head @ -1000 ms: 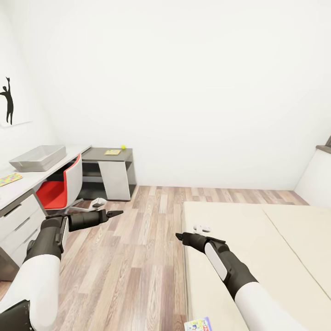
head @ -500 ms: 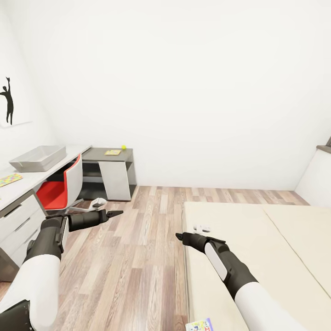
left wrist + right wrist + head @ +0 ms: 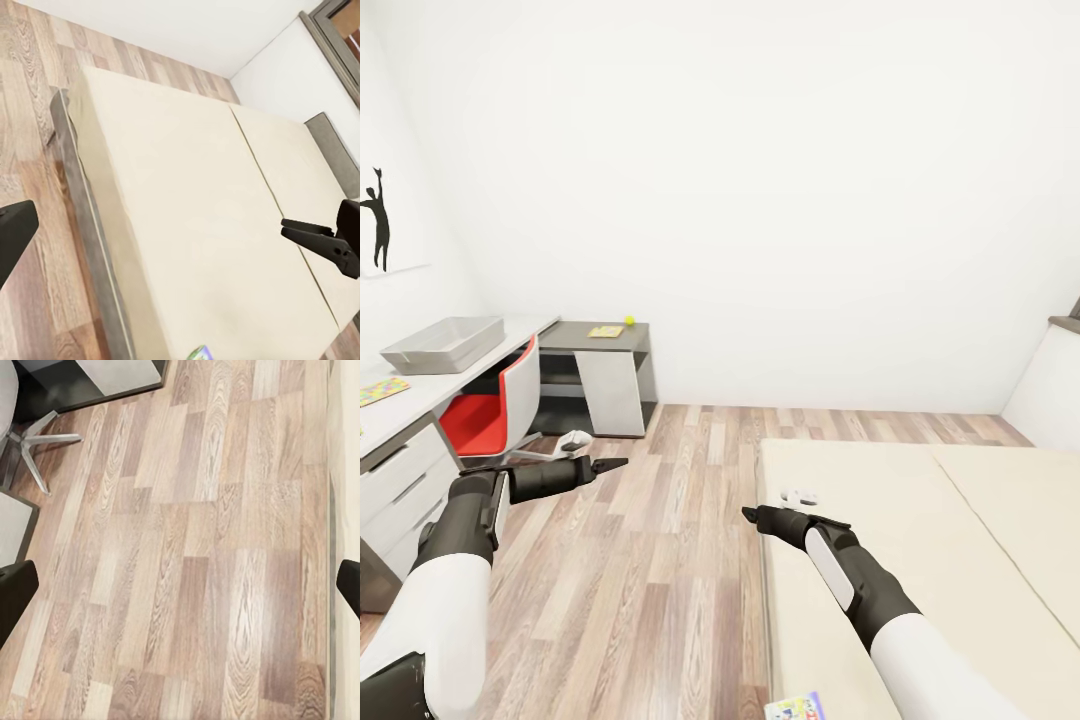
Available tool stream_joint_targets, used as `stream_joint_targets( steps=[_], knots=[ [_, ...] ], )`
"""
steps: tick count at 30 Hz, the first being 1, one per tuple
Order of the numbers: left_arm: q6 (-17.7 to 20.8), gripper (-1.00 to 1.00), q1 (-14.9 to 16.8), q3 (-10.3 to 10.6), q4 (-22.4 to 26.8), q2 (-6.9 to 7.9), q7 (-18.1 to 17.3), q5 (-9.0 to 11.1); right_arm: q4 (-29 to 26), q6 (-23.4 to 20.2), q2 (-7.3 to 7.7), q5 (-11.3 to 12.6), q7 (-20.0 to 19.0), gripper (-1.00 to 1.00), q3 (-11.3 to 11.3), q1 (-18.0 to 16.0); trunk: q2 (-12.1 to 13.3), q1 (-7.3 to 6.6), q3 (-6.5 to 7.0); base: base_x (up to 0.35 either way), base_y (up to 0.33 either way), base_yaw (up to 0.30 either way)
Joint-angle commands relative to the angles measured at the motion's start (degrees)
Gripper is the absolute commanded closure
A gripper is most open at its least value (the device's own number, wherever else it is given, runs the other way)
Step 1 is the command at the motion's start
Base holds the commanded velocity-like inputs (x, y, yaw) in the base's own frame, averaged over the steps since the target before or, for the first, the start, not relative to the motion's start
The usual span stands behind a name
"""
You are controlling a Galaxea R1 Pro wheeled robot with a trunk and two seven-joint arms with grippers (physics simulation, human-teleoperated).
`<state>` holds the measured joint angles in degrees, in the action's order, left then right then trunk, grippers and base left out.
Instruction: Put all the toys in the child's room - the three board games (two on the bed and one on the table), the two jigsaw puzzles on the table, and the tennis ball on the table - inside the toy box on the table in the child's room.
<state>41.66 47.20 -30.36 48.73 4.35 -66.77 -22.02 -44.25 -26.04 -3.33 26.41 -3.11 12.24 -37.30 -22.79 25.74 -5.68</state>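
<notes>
Left claw: the left claw (image 3: 615,464) hangs over the wood-plank floor (image 3: 660,560), holding nothing; its fingers sit far apart at the edges of its wrist view, spread wide.
Right claw: the right claw (image 3: 750,514) hovers at the bed's near edge, empty; fingers spread wide in its wrist view.
Toy box: one shallow light grey rectangular tray (image 3: 444,343) on the pale grey counter (image 3: 510,345), well left of and beyond the left claw.
Jigsaw puzzles: one multicolour square (image 3: 380,390) near the tray; a second flat yellowish square (image 3: 605,331) on the lower dark grey section, beyond the left claw.
Tennis ball: one small yellow-green ball (image 3: 629,320) just beside that square.
Board games: one colourful printed box (image 3: 793,707) on the beige bed (image 3: 920,540), closer to me than the right claw; writing unreadable.
Other: one red swivel chair (image 3: 485,410); one black silhouette picture (image 3: 377,215).
</notes>
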Motion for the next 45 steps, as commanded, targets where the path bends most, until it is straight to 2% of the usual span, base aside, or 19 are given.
stream_joint_targets(
  steps=[1, 12, 36, 45],
  knots=[
    [0.44, -1.0, 0.09, -0.23, 0.05, -0.04, -0.57, -0.56, -0.05, -0.24, 0.0, 0.05, -0.06, -1.0, -0.01, -0.05, -0.13, 0.04, -0.13, 0.0, 0.104, 0.0],
    [0.44, -1.0, 0.09, -0.23, 0.05, -0.03, -0.56, -0.56, -0.05, -0.28, -0.01, 0.05, -0.06, -1.0, -0.01, -0.05, -0.13, 0.04, -0.13, 0.0, 0.166, 0.0],
    [0.44, -1.0, 0.09, -0.23, 0.05, -0.02, -0.54, -0.56, -0.03, -0.25, 0.02, 0.05, -0.06, -1.0, -0.02, -0.05, -0.13, 0.04, -0.13, 0.0, 0.031, 0.0],
    [0.44, -1.0, 0.09, -0.23, 0.05, -0.04, -0.55, -0.56, -0.05, -0.28, 0.01, 0.05, -0.06, -1.0, -0.02, -0.05, -0.13, 0.04, -0.13, 0.0, 0.185, 0.0]
  ],
)
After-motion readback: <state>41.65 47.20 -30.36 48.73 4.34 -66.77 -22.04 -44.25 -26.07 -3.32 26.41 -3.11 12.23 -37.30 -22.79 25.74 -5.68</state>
